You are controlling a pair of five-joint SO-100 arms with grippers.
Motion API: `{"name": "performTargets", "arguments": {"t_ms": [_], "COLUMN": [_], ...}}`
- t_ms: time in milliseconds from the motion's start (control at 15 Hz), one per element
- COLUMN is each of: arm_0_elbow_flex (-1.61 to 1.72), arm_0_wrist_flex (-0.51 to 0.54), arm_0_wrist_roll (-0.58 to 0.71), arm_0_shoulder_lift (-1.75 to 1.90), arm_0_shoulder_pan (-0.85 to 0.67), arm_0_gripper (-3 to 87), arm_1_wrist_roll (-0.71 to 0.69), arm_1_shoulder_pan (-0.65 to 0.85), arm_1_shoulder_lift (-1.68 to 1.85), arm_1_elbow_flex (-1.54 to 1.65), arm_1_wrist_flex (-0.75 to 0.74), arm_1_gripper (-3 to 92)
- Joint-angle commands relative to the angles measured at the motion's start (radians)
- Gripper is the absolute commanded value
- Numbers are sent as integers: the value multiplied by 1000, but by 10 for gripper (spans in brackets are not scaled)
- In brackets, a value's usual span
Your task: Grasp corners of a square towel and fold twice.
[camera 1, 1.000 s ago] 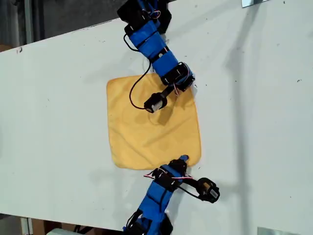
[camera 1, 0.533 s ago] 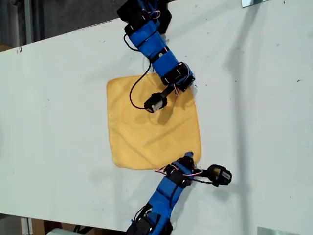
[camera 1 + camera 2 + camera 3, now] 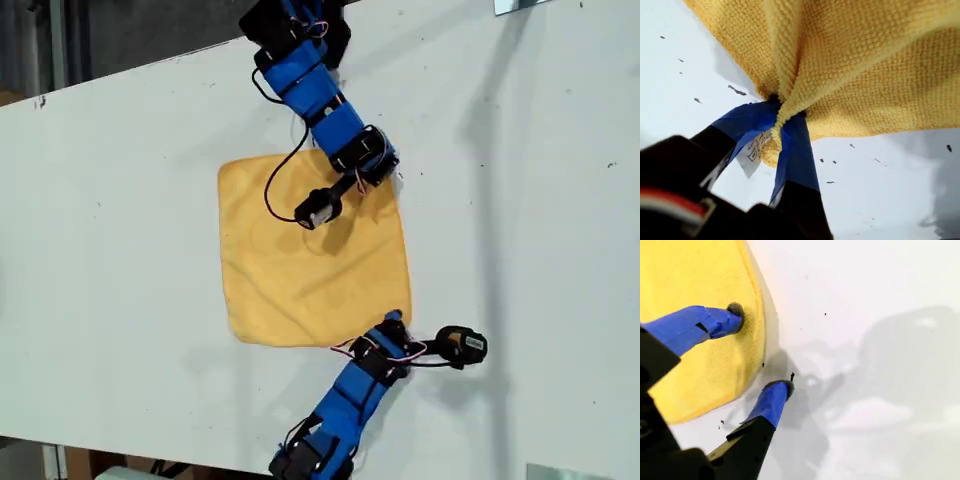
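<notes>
While my first end effector [image 3: 785, 125] pinches the tagged corner [image 3: 771, 150] of the soft yellow-orange square towel [image 3: 315, 250], my second end effector [image 3: 762, 347] hangs open astride another corner [image 3: 705, 400].

The towel lies flat mid-surface [image 3: 120, 200]. I'd judge the second should press down and clamp both layers of hem before either arm lifts, then rise together. A black cable [image 3: 275, 185] drapes across the cloth; nothing else crowds it.

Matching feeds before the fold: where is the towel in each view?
Exterior view: towel flat in the middle of the white table.
First wrist view: towel bunched, one corner pinched in shut jaws.
Second wrist view: towel edge between open jaws.
Shared landmark: the white table.
</notes>
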Motion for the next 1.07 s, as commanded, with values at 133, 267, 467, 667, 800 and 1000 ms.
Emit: {"name": "performTargets", "arguments": {"t_ms": [133,267,467,667,800,1000], "arm_0_elbow_flex": [-64,-86,-299,-275,-253,-219], "arm_0_wrist_flex": [-49,-20,261,288,295,298], "arm_0_wrist_roll": [18,48,201,388,453,531], "arm_0_shoulder_lift": [-25,-26,-21,63,101,176], "arm_0_shoulder_pan": [5,-8,-94,-184,-202,-229], "arm_0_gripper": [-3,-3,-3,-3,-3,-3], "arm_1_wrist_roll": [20,25,25,21,-3,-86], "arm_1_shoulder_pan": [-38,-40,-21,29,74,146], "arm_1_shoulder_lift": [12,21,95,222,295,393], "arm_1_elbow_flex": [23,23,21,-2,-6,-67], "arm_1_wrist_flex": [-5,0,43,129,150,173], "arm_1_gripper": [0,0,0,0,0,0]}}
